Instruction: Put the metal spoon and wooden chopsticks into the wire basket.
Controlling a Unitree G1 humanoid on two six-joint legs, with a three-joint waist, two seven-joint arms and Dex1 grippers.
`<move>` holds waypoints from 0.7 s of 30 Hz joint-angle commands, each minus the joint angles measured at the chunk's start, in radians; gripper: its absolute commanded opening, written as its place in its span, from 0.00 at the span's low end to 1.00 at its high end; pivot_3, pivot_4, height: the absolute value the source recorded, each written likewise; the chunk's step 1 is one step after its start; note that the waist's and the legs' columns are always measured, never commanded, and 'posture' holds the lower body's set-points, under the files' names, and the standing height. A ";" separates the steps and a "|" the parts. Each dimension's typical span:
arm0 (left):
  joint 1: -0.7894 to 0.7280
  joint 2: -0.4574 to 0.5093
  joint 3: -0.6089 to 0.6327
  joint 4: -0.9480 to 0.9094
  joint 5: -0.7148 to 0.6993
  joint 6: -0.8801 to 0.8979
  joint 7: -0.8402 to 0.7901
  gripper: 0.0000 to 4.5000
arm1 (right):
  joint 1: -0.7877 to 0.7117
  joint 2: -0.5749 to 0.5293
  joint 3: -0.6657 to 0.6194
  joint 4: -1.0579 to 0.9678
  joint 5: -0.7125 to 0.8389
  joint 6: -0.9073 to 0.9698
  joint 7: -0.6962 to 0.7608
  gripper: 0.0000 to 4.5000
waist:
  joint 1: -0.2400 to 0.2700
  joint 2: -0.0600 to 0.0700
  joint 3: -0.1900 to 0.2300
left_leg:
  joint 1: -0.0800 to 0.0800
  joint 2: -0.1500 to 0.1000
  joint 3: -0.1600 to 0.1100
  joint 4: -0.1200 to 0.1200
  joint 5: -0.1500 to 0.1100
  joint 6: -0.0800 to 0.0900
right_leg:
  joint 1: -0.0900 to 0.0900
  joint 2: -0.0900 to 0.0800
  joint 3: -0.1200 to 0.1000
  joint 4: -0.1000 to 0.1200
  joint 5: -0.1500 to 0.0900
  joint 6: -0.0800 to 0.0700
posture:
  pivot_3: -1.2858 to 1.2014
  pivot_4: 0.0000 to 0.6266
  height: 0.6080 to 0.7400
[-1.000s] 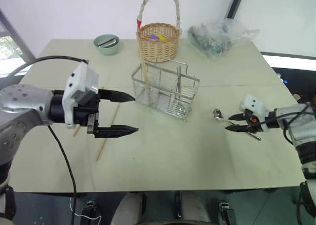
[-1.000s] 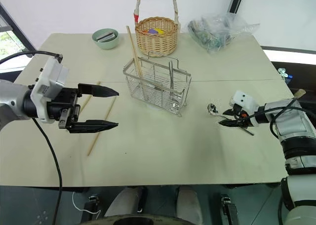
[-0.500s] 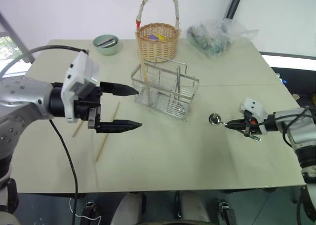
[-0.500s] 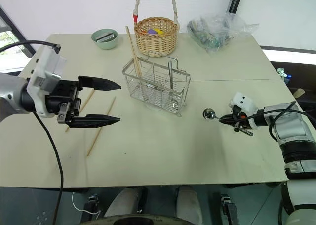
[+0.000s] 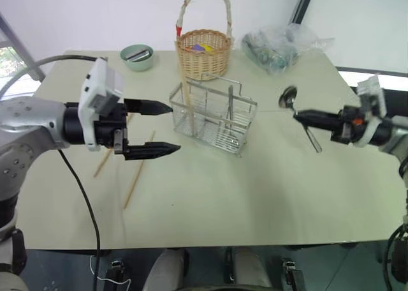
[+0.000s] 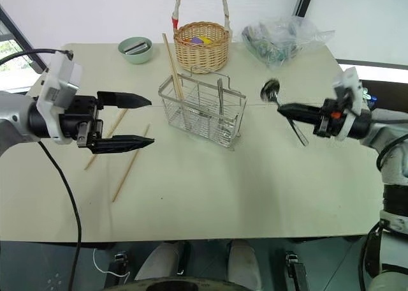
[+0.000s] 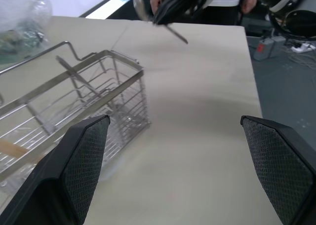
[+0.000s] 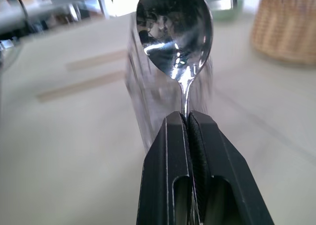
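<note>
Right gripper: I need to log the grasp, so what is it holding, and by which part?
The right gripper is shut on the metal spoon, pinching its thin handle just below the bowl.

No text, label, brand, number or sign can be read on any thing here.

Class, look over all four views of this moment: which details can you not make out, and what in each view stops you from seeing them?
- Wicker basket contents: head views; its rim hides all but coloured scraps.
- Clear plastic bag contents: head views; crumpled plastic obscures them.
- Green bowl contents: head views; too small.
- Wire basket: left wrist view; its near end is cut off by the edge.
- Metal spoon handle: right wrist view; hidden inside the right gripper.
</note>
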 commanded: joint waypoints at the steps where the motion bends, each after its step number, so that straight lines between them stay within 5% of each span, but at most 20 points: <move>1: -0.043 0.013 0.026 0.018 0.024 -0.036 -0.013 1.00 | -0.153 0.089 -0.011 -0.061 0.071 0.033 -0.145 0.00 | -0.004 0.000 0.000 | 0.000 0.000 0.000 0.000 0.000 0.000 | 0.000 0.000 0.000 0.000 0.000 -0.001 | 0.52 0.24 0.53; 11: -0.059 -0.012 0.020 0.032 0.057 -0.055 -0.012 1.00 | -0.327 0.460 0.154 -0.019 -0.056 -0.101 -0.460 0.00 | -0.017 -0.001 -0.001 | -0.001 -0.001 -0.002 -0.001 0.001 -0.002 | -0.003 0.000 0.000 0.001 0.003 0.002 | 0.52 0.24 0.53; 20: -0.029 -0.004 0.067 0.010 0.050 -0.047 0.020 1.00 | -0.303 0.561 0.204 0.150 -0.143 -0.204 -0.511 0.00 | -0.021 -0.002 -0.001 | 0.000 -0.002 -0.002 -0.002 0.001 -0.001 | -0.004 0.001 0.000 0.002 0.004 0.003 | 0.52 0.24 0.53; 21: -0.027 -0.003 0.072 0.008 0.047 -0.046 0.024 1.00 | -0.299 0.562 0.202 0.160 -0.145 -0.208 -0.510 0.07 | -0.021 -0.002 -0.001 | 0.000 -0.001 -0.002 -0.001 0.001 -0.001 | -0.004 0.001 0.000 0.003 0.004 0.003 | 0.52 0.24 0.53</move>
